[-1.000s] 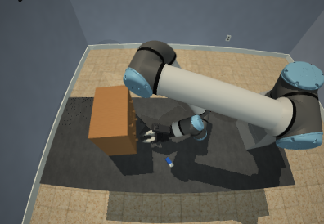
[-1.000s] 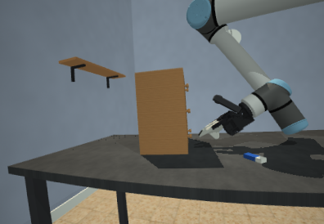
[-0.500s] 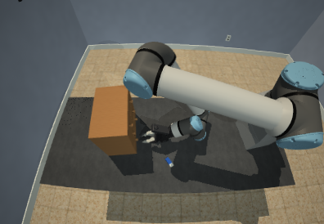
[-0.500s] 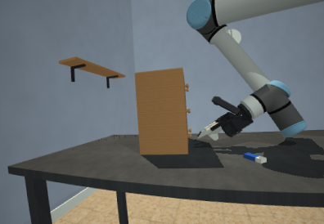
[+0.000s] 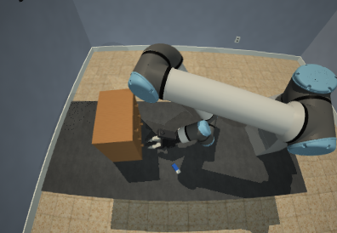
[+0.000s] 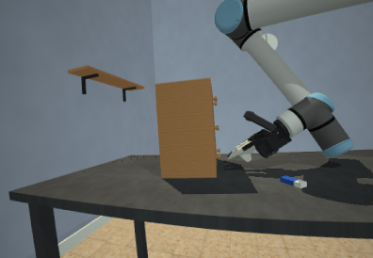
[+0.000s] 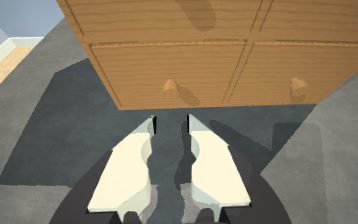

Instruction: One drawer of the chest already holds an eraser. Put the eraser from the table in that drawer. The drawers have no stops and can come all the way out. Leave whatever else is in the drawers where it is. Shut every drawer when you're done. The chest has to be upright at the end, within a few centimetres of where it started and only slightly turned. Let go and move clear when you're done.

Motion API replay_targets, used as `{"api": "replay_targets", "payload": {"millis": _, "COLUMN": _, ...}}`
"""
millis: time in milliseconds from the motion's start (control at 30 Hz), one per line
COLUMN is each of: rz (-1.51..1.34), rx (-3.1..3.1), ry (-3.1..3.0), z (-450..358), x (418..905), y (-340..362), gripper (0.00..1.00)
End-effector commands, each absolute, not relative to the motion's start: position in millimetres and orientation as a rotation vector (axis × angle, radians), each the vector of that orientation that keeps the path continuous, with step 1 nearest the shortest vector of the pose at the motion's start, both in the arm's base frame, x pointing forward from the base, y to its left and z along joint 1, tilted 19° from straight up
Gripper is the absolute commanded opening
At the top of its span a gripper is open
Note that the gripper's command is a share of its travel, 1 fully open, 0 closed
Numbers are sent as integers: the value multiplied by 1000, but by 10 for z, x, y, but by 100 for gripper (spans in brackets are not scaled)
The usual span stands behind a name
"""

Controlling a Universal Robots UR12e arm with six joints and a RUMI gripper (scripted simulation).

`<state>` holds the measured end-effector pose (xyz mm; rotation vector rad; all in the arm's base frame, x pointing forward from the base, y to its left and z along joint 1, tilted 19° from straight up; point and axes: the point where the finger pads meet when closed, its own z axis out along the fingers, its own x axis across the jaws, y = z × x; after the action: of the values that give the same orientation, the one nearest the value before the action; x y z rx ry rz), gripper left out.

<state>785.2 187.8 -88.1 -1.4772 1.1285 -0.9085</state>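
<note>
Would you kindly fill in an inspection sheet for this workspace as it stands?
Surface: dark table, shadowed.
Job's things: wooden chest upright, visible drawers shut; blue-and-white eraser lying on the table, apart from the chest.
Clutter: nothing seen.
End effector: end effector low before a bottom-row knob, fingers narrowly parted, holding nothing.
Cables: nothing seen.
Surroundings: wall shelf, wall outlet, tiled floor.

Plain room | blue walls [image 6: 51,141] | tiled floor [image 5: 254,217] | wall shelf [image 6: 104,76]
</note>
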Motion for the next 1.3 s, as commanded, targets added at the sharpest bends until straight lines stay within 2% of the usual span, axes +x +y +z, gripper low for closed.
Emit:
{"api": "replay_targets", "payload": {"millis": 0, "rz": -909, "rx": -1477, "ry": 1128, "z": -875, "x": 7852, "y": 1879, "gripper": 20}}
{"api": "replay_targets", "payload": {"millis": 1267, "rz": -909, "rx": -1477, "ry": 1128, "z": -840, "x": 7952, "y": 1907, "gripper": 20}}
